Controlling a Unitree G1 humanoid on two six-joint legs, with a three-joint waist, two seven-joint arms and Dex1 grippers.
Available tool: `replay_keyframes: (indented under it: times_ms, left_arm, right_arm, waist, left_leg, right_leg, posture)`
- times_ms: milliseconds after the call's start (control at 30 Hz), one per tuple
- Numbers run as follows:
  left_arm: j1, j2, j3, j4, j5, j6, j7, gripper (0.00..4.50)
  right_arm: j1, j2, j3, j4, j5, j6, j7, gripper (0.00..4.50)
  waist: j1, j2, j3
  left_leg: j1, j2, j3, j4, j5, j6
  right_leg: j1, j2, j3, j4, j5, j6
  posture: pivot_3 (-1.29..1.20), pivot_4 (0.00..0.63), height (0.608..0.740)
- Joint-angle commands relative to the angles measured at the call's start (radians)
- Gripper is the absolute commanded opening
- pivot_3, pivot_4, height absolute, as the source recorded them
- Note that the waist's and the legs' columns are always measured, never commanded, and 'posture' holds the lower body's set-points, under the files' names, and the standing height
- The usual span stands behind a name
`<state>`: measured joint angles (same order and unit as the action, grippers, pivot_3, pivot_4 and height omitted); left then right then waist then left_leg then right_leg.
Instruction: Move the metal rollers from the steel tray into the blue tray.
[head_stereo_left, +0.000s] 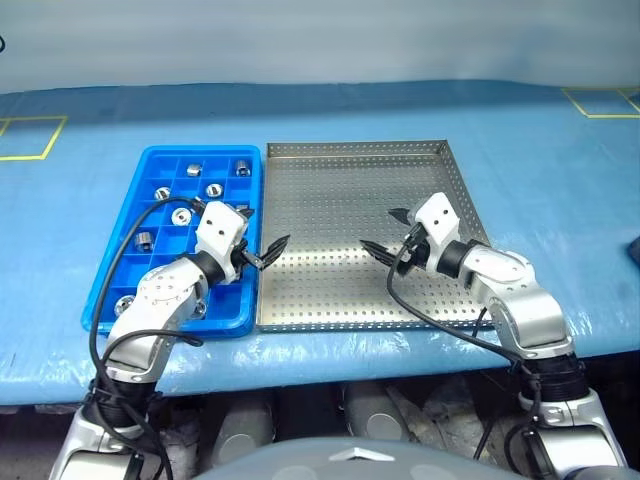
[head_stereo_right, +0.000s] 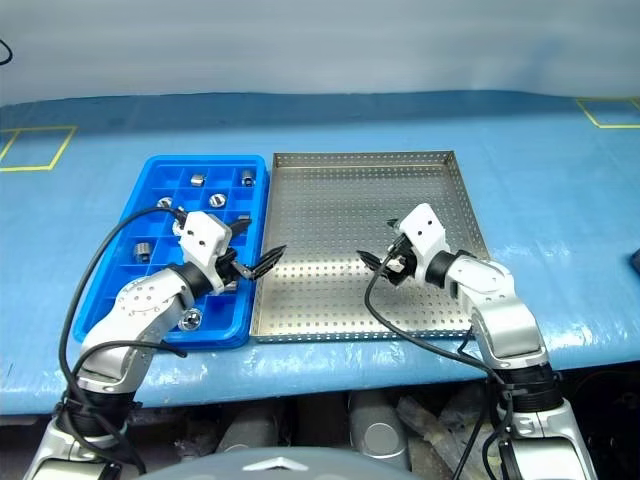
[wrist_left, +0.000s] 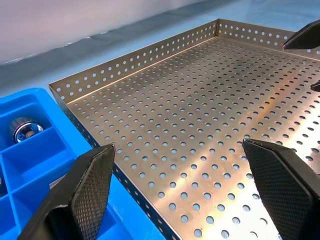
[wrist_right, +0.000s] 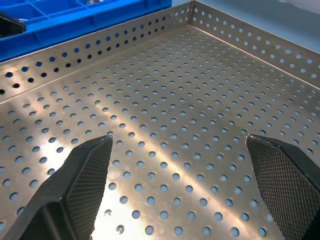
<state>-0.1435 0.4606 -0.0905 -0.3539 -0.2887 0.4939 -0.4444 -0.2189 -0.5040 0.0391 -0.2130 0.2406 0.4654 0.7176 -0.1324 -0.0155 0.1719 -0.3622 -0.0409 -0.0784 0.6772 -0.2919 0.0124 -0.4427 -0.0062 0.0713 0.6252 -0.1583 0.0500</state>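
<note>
Metal rollers (head_stereo_left: 183, 215) are sitting in separate compartments of the blue tray (head_stereo_left: 108, 282), which is lying just beside the steel tray (head_stereo_left: 330, 210); the left gripper (head_stereo_left: 262, 254) is hovering at their shared edge, the right gripper (head_stereo_left: 385, 232) above the perforated floor, both spread wide and grasping nothing

My head pair looks forward and down from above my arms, taking in both the blue tray (head_stereo_left: 150, 165) and the steel tray (head_stereo_left: 360, 150). My wrist cameras sit low and close — each skims the steel tray's perforated floor from opposite sides, facing one another.
</note>
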Motion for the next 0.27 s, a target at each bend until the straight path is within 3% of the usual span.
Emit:
replay_keyframes:
  times_ms: [33,267]
  left_arm:
    - [-0.006,0.001,-0.002,-0.033,0.007,-0.018,-0.024,4.49]
    - [0.029,0.004,-0.002,-0.053,0.028,-0.033,-0.037,4.49]
  right_arm:
    - [-0.012,-0.010,-0.010,-0.018,0.012,-0.030,0.013,4.50]
    - [-0.037,0.009,-0.002,-0.013,0.017,-0.042,0.015,4.50]
  waist:
    - [-0.002,0.000,0.000]
    - [-0.001,0.000,0.000]
  left_leg:
    - [0.000,0.000,0.000,0.000,0.000,0.000]
    - [0.000,0.000,0.000,0.002,0.000,0.000]
  right_leg:
    - [0.000,0.000,0.000,0.000,0.000,0.000]
    - [0.000,0.000,0.000,0.000,0.000,0.001]
  posture:
    - [-0.18,0.150,0.740]
    - [-0.16,0.150,0.740]
